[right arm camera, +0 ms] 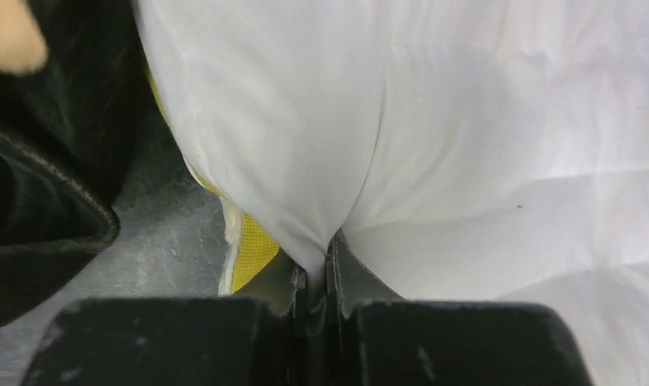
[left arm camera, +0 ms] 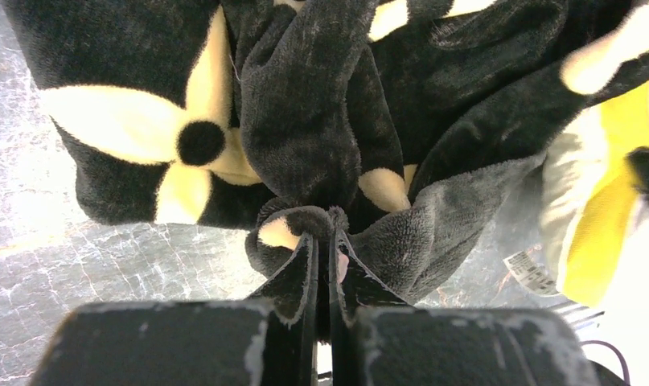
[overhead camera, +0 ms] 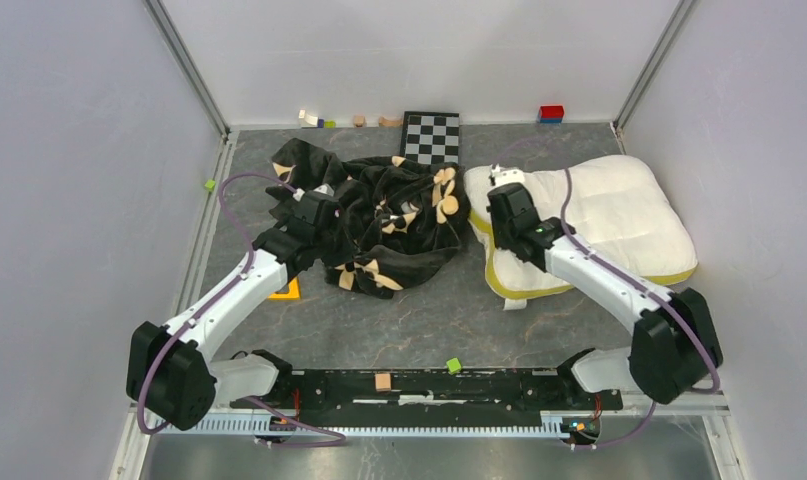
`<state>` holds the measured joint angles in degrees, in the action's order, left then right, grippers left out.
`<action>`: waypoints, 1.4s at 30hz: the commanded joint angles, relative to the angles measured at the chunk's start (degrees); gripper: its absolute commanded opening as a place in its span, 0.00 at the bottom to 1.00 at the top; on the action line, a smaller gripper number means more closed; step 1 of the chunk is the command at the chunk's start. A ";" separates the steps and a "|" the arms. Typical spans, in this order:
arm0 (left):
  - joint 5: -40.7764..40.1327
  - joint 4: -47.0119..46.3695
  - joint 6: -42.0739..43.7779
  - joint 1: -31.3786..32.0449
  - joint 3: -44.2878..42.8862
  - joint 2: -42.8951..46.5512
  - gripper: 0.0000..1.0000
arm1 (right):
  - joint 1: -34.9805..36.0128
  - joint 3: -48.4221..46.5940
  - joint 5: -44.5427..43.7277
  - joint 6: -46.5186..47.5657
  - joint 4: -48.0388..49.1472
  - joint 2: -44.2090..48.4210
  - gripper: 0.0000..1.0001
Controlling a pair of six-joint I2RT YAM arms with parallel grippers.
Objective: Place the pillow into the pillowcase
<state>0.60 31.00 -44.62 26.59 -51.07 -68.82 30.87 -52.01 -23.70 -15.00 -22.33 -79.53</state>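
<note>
The black plush pillowcase (overhead camera: 389,215) with tan flower prints lies crumpled at mid table. My left gripper (overhead camera: 317,208) is shut on a fold of its left side; in the left wrist view the closed gripper (left arm camera: 324,241) pinches the black fabric (left arm camera: 305,129). The cream-white pillow (overhead camera: 599,215) with a yellow side band lies to the right, touching the pillowcase. My right gripper (overhead camera: 507,200) is shut on the pillow's left end; in the right wrist view the closed gripper (right arm camera: 317,265) pinches white pillow fabric (right arm camera: 321,121), with the yellow band (right arm camera: 252,253) just left of it.
A black-and-white checkered board (overhead camera: 431,136) stands at the back behind the pillowcase. Small wooden blocks (overhead camera: 359,120) and a red-blue block (overhead camera: 551,113) line the back wall. Green cubes lie at the left edge (overhead camera: 209,185) and near front (overhead camera: 454,366). An orange marker (overhead camera: 287,291) lies by the left arm.
</note>
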 commanded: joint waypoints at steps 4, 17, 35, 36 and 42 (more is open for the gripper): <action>9.68 -4.18 5.49 0.19 -0.73 -0.20 0.02 | -6.73 -11.91 -1.24 -4.25 -2.99 11.05 0.00; 13.47 -4.64 1.29 24.47 6.60 -4.25 0.05 | -11.56 -30.25 7.54 -1.84 -3.02 10.82 0.00; -9.56 8.17 9.22 13.16 -11.77 0.18 0.88 | -4.41 -24.54 26.82 -2.74 0.22 9.47 0.01; -9.65 7.12 10.03 11.30 -12.21 -1.51 0.88 | -2.99 -23.76 25.12 -3.40 0.96 9.90 0.00; -6.39 1.21 13.91 4.54 -15.93 -14.18 0.79 | 4.39 -14.42 22.57 -9.82 9.11 12.29 0.00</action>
<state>-7.22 36.27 -35.90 33.30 -64.64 -76.60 31.35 -70.02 0.49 -20.27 -23.99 -70.35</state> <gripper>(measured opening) 0.800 0.062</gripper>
